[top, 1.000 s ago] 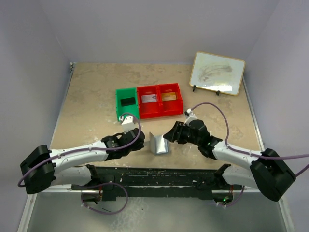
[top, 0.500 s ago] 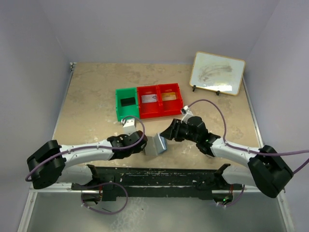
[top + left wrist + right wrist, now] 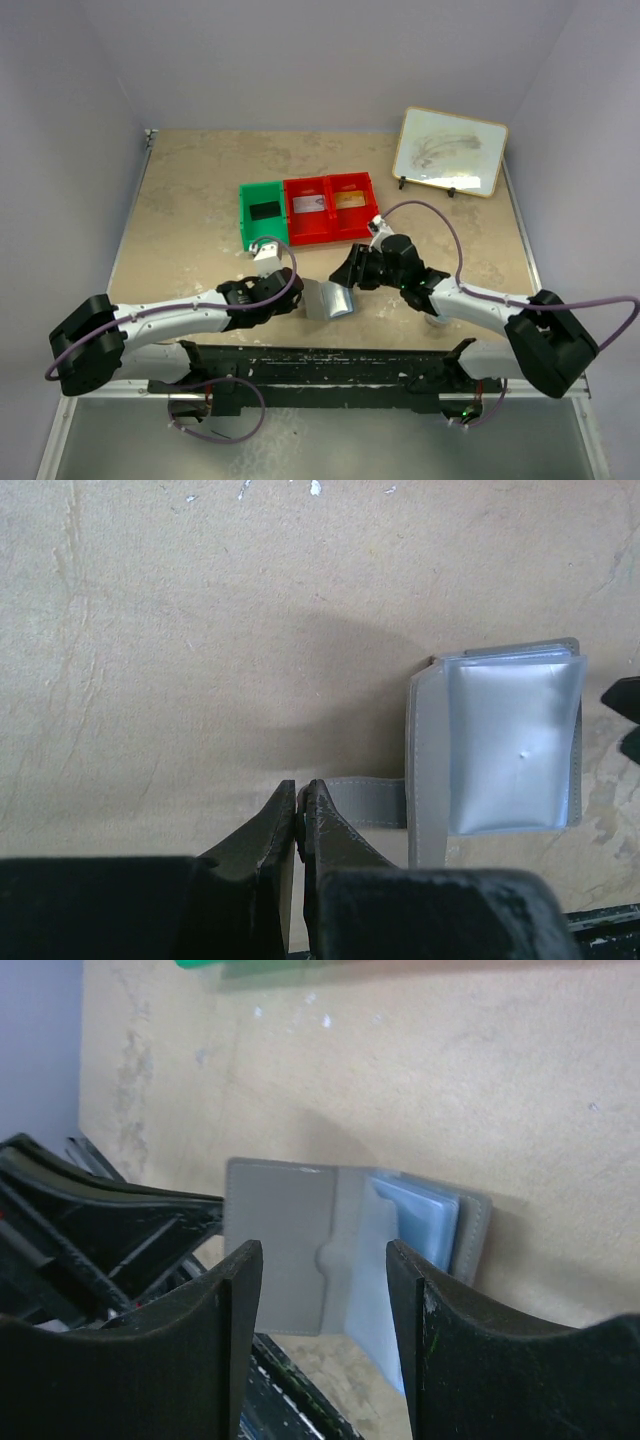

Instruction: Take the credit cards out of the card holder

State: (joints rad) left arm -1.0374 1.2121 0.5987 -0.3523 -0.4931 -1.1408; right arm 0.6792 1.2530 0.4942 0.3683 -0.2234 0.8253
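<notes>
silver-grey flat card holder (image 3: 328,300) lies open like a book on the beige table (image 3: 190,200), near the front edge, between your two arms. it looks light and thin, so i judge it will slide or lift at the smallest pull. the dull grey cover seems fairly stiff, while the clear plastic sleeves (image 3: 510,745) inside look soft and slippery. better you take it by a free edge of the cover, not by the sleeves. a card is thin and smooth, so i would take it by the edge that shows at the opening, if any is left. through the sleeves i cannot tell whether a card is inside.

your left gripper (image 3: 300,805) is almost fully closed, with only a hairline gap, and it appears to pinch the end of the grey flap (image 3: 365,802) on the left side of the card holder. your right gripper (image 3: 322,1260) stands wide apart and holds nothing. the open card holder lies just in front of it, framed between its two fingers, with the sleeves toward its right finger (image 3: 440,1360).

two small flat credit cards are already out: a gold one (image 3: 348,200) and a pale one (image 3: 310,205), each in its own red plastic bin (image 3: 335,234), well apart from the card holder and farther back on the table.
</notes>
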